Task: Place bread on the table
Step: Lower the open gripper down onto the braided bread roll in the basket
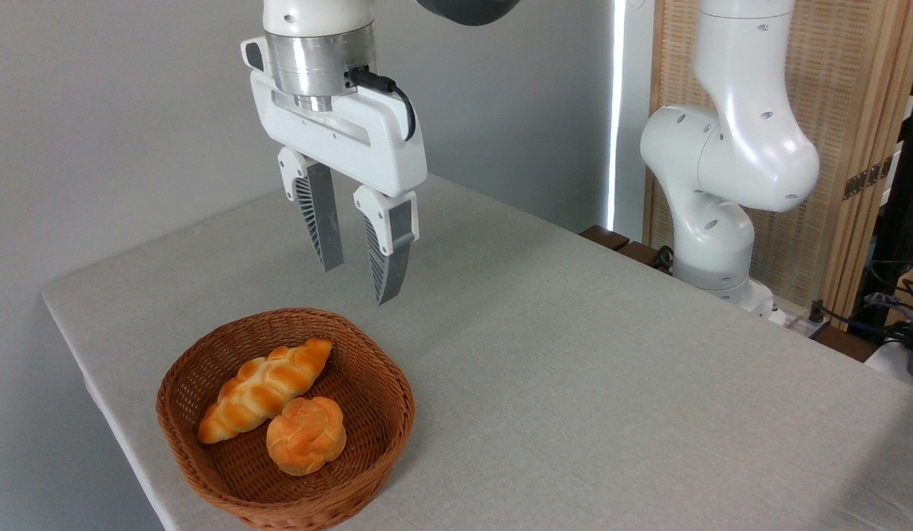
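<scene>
Overhead, the white two-finger gripper (359, 280) hangs empty, fingers apart, above the brown woven wicker basket (386, 413).
Below, the long golden-orange braided loaf (261, 391) lies aslant inside, touching the small round knotted bun (306, 435); it looks light and somewhat soft, best pinched gently across its thick middle, then carried to the grey-beige cloth table (611, 369).

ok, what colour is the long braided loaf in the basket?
Golden-orange with paler seams: the braided loaf shows clearly in the fixed camera view, the only one.
</scene>
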`<act>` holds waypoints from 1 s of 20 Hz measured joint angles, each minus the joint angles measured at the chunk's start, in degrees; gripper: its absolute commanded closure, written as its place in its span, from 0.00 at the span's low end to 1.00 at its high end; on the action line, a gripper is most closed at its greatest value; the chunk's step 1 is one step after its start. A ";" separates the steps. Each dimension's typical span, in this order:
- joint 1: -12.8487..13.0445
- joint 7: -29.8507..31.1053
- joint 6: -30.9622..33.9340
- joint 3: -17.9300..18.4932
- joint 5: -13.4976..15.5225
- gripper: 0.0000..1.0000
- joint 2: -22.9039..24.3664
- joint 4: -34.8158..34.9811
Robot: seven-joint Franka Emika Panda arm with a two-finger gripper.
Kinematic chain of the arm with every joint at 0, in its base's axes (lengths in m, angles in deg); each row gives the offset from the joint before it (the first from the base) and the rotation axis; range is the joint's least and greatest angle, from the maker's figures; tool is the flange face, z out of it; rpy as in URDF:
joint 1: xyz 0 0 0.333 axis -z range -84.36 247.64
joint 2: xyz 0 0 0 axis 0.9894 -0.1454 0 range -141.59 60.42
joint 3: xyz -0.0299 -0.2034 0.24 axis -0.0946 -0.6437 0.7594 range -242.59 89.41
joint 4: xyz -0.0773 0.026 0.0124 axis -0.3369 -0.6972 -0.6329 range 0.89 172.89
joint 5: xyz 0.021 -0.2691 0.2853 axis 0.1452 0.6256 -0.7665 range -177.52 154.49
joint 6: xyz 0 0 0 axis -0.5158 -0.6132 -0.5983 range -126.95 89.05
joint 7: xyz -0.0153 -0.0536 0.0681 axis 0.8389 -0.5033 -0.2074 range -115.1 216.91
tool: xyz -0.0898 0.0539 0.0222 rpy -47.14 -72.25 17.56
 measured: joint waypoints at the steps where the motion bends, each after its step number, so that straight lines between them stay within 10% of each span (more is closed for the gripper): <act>1: 0.12 0.00 -1.50 -0.16 1.14 0.00 -0.20 0.42; 6: 0.58 1.82 -9.93 -0.70 6.90 0.00 -2.96 2.61; 20: 5.33 11.34 -21.73 -4.56 7.11 0.00 -14.71 3.95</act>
